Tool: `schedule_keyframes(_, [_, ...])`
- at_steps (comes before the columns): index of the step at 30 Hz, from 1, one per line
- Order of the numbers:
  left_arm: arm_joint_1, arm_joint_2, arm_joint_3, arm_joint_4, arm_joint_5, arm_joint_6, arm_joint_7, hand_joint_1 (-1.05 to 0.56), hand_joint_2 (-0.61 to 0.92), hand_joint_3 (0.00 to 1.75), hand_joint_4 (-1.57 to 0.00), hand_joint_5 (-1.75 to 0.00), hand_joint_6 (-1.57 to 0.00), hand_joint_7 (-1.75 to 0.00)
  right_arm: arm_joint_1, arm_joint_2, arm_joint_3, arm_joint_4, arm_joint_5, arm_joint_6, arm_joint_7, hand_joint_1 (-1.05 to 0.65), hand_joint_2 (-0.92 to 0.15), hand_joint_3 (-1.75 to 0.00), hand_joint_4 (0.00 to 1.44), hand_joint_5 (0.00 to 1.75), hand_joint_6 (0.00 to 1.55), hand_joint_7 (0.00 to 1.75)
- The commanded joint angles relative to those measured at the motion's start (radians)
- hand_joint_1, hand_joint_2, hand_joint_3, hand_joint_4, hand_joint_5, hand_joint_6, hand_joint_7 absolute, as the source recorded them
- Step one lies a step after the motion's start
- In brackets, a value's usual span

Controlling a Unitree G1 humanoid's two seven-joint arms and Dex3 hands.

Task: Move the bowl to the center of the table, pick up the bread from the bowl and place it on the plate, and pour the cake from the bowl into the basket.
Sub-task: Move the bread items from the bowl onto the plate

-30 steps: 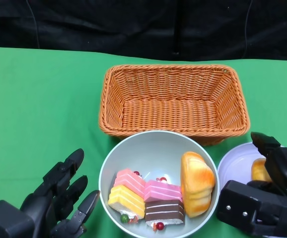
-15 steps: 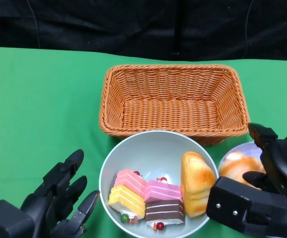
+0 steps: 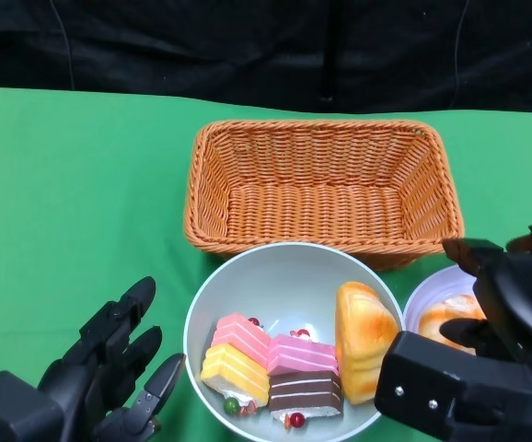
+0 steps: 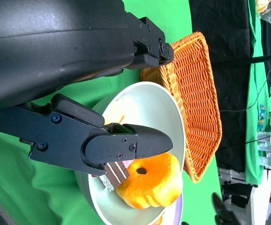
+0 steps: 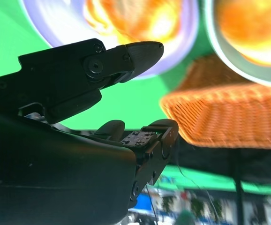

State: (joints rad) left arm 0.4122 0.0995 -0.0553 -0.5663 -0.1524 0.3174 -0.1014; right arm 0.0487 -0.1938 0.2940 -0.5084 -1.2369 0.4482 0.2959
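Two hands sitting near: left hand [image 3: 100, 373] fingers spread, holding nothing, left of bowl [image 3: 289, 276]; right hand [image 3: 487, 359] over plate [image 3: 422, 304], fingers apart, empty. Bread [image 3: 365, 341] and cake [image 3: 271, 364] lying in bowl, basket [image 3: 321, 189] just beyond on green tabletop [image 3: 73, 203]

The right hand [image 3: 487, 368] covers most of the plate [image 3: 422, 308] beside the bowl [image 3: 284, 276], so only part of the bread [image 3: 445, 313] on it shows, and whether the fingers touch that bread cannot be told. In the right wrist view the plate, bread and basket [image 5: 224, 112] are all blurred. The left hand [image 3: 100, 378], on the bowl's other side, is cut off by the picture's lower edge.
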Motion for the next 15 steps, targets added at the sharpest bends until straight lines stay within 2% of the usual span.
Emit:
schedule_keyframes(1, [0.007, 0.006, 0.007, -0.013, 0.005, -0.001, -0.001, -0.64, 0.92, 0.44, -0.16, -0.23, -0.20, 0.00, 0.024, 0.015, -0.015, -0.055, 0.044, -0.044, -0.059, -0.60, -0.92, -0.09, 0.14, 0.75, 0.37, 0.00])
schedule_keyframes(3, [0.007, 0.006, 0.007, -0.013, 0.005, 0.000, -0.001, -0.64, 0.92, 0.44, -0.16, -0.23, -0.19, 0.00, 0.028, 0.017, -0.020, -0.056, 0.050, -0.057, -0.066, -0.60, -0.92, -0.09, 0.14, 0.75, 0.37, 0.00])
schedule_keyframes(6, [0.004, 0.004, 0.010, -0.009, 0.003, 0.002, 0.001, -0.64, 0.92, 0.44, -0.16, -0.24, -0.20, 0.00, 0.049, 0.034, 0.007, -0.132, 0.101, -0.119, -0.079, -0.61, -0.92, -0.10, 0.17, 0.77, 0.39, 0.01])
schedule_keyframes(9, [0.004, 0.005, 0.009, -0.003, 0.003, -0.007, -0.005, -0.64, 0.92, 0.44, -0.16, -0.24, -0.20, 0.00, 0.068, 0.038, 0.007, -0.176, 0.209, -0.185, -0.071, -0.58, -0.92, -0.11, 0.16, 0.78, 0.38, 0.00])
schedule_keyframes(15, [0.011, 0.003, 0.004, -0.010, 0.007, -0.008, -0.001, -0.64, 0.92, 0.44, -0.16, -0.24, -0.20, 0.00, 0.071, -0.018, -0.004, -0.164, 0.423, -0.311, -0.005, -0.56, -0.92, -0.07, 0.09, 0.76, 0.36, 0.00])
